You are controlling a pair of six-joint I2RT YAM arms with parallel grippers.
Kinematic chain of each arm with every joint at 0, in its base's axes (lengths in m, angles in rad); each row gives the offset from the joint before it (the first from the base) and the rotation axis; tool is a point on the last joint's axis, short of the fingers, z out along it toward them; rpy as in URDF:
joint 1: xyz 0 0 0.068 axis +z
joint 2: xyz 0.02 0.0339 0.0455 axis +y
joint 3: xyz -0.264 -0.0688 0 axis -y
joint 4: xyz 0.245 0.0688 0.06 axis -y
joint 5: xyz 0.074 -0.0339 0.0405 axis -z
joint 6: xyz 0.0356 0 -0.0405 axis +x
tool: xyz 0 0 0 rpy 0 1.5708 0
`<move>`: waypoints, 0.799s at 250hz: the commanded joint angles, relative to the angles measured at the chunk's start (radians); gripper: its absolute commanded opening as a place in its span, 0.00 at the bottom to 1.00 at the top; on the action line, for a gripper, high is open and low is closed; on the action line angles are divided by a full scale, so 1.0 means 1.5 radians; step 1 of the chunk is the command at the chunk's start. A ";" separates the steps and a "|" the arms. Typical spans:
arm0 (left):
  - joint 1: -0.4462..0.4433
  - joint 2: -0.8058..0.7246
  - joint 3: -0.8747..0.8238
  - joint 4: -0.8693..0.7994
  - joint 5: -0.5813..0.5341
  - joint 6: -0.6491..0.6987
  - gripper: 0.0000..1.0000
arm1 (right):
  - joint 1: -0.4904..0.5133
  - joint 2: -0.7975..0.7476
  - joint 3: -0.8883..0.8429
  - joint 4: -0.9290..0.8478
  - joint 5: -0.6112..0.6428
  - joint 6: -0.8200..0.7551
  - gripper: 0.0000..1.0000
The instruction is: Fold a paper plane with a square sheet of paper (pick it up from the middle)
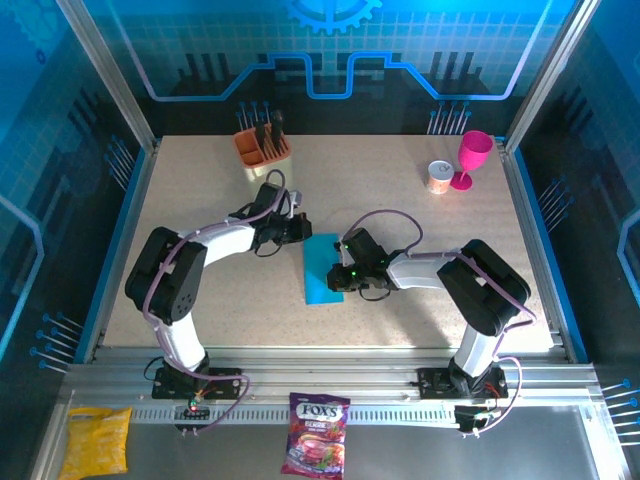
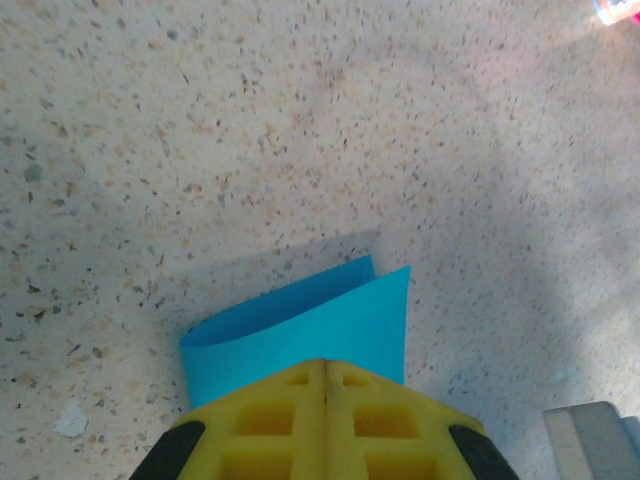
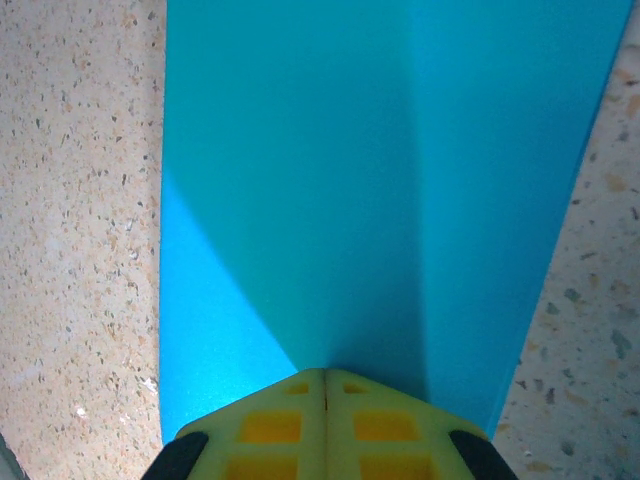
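Right gripper (image 3: pixel 325 374): jaws fully closed, tips pressed onto the square sheet of paper (image 1: pixel 318 278), apparently pinning it flat.
Sheet: middle of the worktop (image 1: pixel 480 215), about centred between the side edges, partly folded over.
Left gripper (image 2: pixel 325 366): jaws closed at the sheet's far-left corner, seemingly pinching the curled-over layers to carry the fold.
Far edge: utensil holder (image 1: pixel 262 150) left, pink goblet (image 1: pixel 472 158) right, well apart from the sheet.

One paper sheet (image 1: pixel 319 272), one goblet (image 1: pixel 473 158), one holder (image 1: pixel 262 150), perhaps two snack packets (image 1: pixel 316 432).

Speckled table (image 1: pixel 400 320): blue paper (image 1: pixel 322 272), holder (image 1: pixel 263 152), can (image 1: pixel 439 177), goblet (image 1: pixel 473 158)
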 commanded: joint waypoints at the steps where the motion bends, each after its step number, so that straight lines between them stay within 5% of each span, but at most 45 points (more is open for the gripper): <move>1: -0.001 0.015 0.010 -0.025 0.025 0.041 0.00 | -0.008 0.008 -0.015 -0.048 0.011 -0.012 0.00; 200: -0.001 0.092 0.008 -0.003 -0.011 0.051 0.00 | -0.008 -0.058 0.027 -0.094 -0.021 -0.043 0.00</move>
